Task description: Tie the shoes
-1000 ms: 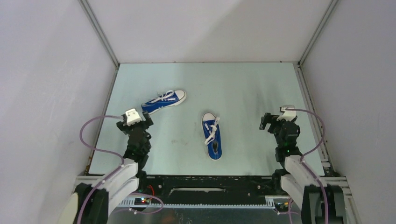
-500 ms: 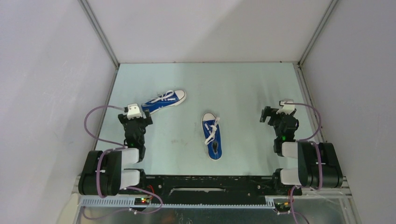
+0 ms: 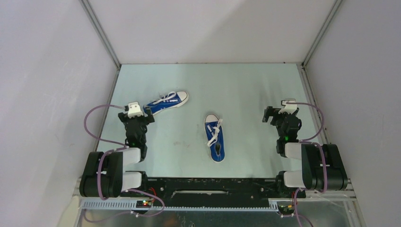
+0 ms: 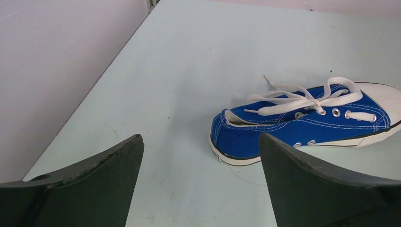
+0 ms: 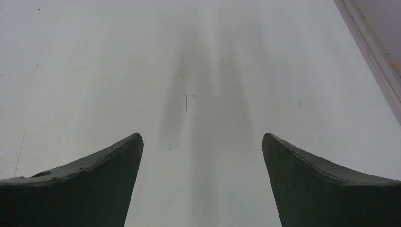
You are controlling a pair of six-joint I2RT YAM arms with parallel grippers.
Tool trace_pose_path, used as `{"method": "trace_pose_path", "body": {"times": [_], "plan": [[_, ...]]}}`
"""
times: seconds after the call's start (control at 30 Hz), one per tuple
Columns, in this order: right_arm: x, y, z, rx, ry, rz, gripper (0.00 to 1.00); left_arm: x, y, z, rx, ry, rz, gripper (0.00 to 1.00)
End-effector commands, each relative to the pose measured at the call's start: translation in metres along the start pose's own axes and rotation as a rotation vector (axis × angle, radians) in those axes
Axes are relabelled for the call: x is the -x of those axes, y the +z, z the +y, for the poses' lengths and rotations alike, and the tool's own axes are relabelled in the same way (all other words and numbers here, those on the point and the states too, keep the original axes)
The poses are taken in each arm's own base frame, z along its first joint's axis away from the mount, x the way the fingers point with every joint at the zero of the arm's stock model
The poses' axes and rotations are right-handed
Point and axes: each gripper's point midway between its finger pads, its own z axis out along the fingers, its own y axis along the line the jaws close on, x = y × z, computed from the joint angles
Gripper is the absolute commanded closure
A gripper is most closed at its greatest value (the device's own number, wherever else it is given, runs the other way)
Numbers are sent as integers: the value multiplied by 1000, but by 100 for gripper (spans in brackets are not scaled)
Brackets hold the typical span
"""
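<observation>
Two small blue shoes with white laces and white toe caps lie on the pale table. One shoe (image 3: 165, 102) stands upright at the far left, toe pointing right; in the left wrist view this shoe (image 4: 302, 120) lies heel towards me, its laces spread across the top. The other shoe (image 3: 215, 138) stands mid-table, toe pointing away, laces trailing over its tongue. My left gripper (image 3: 136, 115) is open and empty just short of the left shoe's heel, also seen in its wrist view (image 4: 201, 142). My right gripper (image 3: 279, 113) is open and empty at the right, over bare table (image 5: 202, 139).
White walls enclose the table on the left, back and right. A metal rail (image 3: 312, 109) runs along the right edge, close to my right gripper. A dark smear (image 5: 189, 94) marks the table ahead of the right gripper.
Both arms have moved slightly away from their bases. The left gripper has shifted slightly away, the right gripper slightly away. The shoes have not moved.
</observation>
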Motion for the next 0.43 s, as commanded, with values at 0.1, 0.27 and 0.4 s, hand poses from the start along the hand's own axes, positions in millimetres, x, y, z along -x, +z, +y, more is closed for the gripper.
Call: {"method": "trace_pose_path", "body": {"times": [0.1, 0.27, 0.4], "plan": [[16, 6, -3, -13, -18, -46, 1, 17, 6, 2, 13, -23, -51, 0], [16, 6, -3, -14, -18, -46, 1, 17, 6, 2, 14, -24, -54, 0], [16, 7, -3, -14, -18, -45, 1, 17, 6, 2, 11, -24, -50, 0]]}}
